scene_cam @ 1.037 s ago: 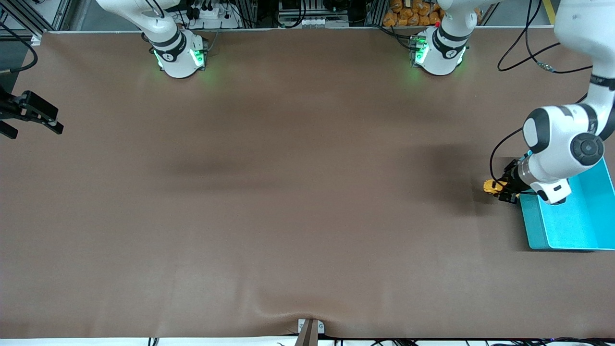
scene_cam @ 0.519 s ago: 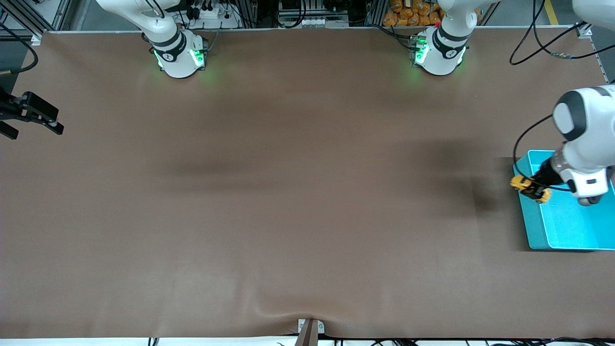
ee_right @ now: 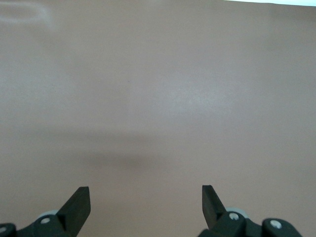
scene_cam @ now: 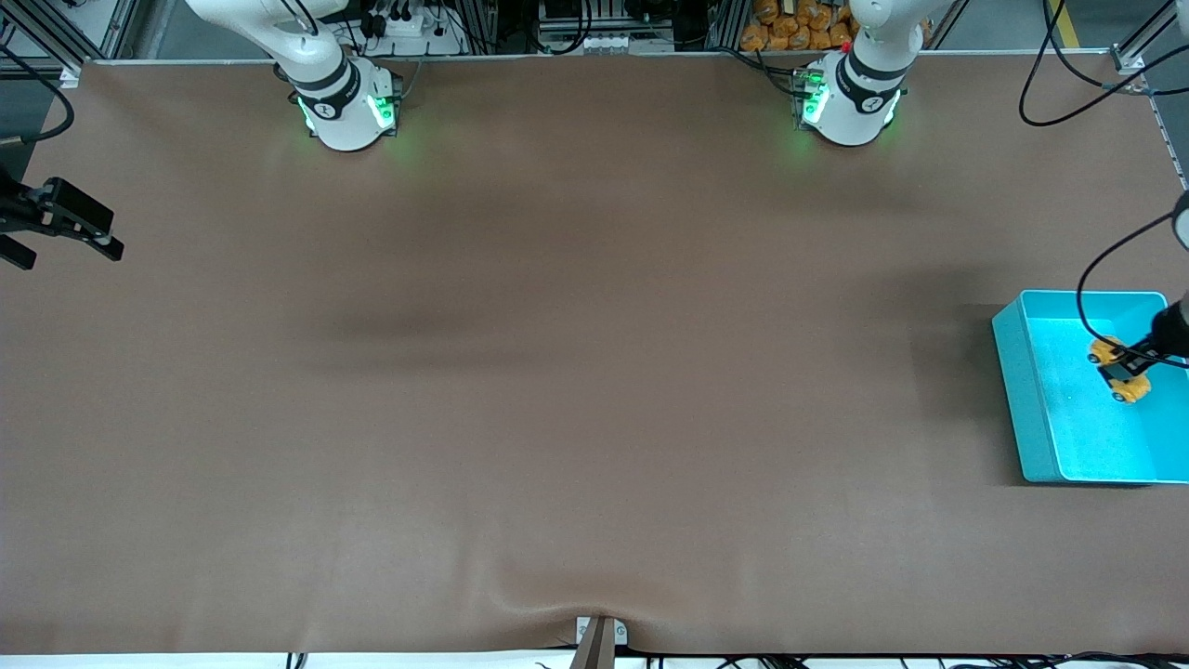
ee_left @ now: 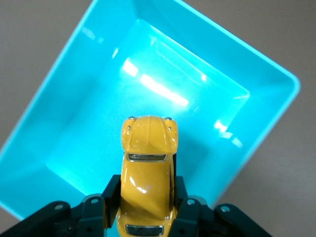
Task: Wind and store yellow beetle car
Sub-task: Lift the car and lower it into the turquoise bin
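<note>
the left gripper hangs over the turquoise bin, its fingers pinching the yellow beetle car by its sides. in the left wrist view the car sits between the two dark pads with its rounded nose pointing out over the bin's floor, roof up toward the camera, and the bin fills most of the space beneath it. the car is held in the air above the inside of the bin, not resting on its floor as far as the views show. the bin stands on the brown worktop at the edge by the left arm's end.

the right gripper waits at the worktop's edge at the right arm's end, its fingers spread wide with nothing between them, only bare brown worktop below.
</note>
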`<state>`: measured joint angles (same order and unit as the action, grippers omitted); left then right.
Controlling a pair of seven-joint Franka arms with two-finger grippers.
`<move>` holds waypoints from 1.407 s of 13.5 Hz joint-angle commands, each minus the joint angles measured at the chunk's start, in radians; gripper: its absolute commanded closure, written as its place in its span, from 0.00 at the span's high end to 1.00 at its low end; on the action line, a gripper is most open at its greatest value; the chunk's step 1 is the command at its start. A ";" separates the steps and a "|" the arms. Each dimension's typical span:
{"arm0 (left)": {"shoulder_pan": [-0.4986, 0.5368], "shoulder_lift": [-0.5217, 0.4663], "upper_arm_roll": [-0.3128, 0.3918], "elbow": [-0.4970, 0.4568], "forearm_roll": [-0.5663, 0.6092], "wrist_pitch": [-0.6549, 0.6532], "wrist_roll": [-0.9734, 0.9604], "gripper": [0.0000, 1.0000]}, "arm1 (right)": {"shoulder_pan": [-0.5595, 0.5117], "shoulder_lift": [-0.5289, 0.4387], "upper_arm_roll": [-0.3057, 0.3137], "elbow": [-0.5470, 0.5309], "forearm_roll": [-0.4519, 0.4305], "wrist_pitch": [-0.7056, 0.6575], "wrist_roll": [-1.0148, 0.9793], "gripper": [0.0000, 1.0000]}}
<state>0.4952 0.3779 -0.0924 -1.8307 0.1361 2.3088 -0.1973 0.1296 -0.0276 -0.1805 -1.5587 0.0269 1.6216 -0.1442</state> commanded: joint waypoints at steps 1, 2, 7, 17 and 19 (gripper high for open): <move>0.029 0.079 -0.012 0.096 0.008 -0.019 0.157 0.00 | 0.011 0.009 -0.007 0.022 -0.004 -0.016 0.020 1.00; 0.034 0.102 -0.012 0.115 0.008 -0.019 0.212 0.00 | 0.011 0.009 -0.007 0.022 -0.004 -0.016 0.020 1.00; 0.062 0.188 -0.017 0.151 0.004 0.061 0.387 0.00 | 0.013 0.009 -0.007 0.022 -0.002 -0.016 0.020 1.00; 0.075 0.233 -0.018 0.041 0.004 0.202 0.556 0.00 | 0.016 0.008 -0.005 0.023 0.001 -0.034 0.023 1.00; 0.075 0.240 -0.018 0.034 0.005 0.202 0.567 0.00 | 0.016 0.008 -0.004 0.023 0.001 -0.035 0.023 1.00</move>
<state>0.5551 0.6197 -0.0981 -1.7833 0.1361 2.4933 0.3463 0.1311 -0.0275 -0.1786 -1.5582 0.0269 1.6052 -0.1437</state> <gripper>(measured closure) 0.529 0.000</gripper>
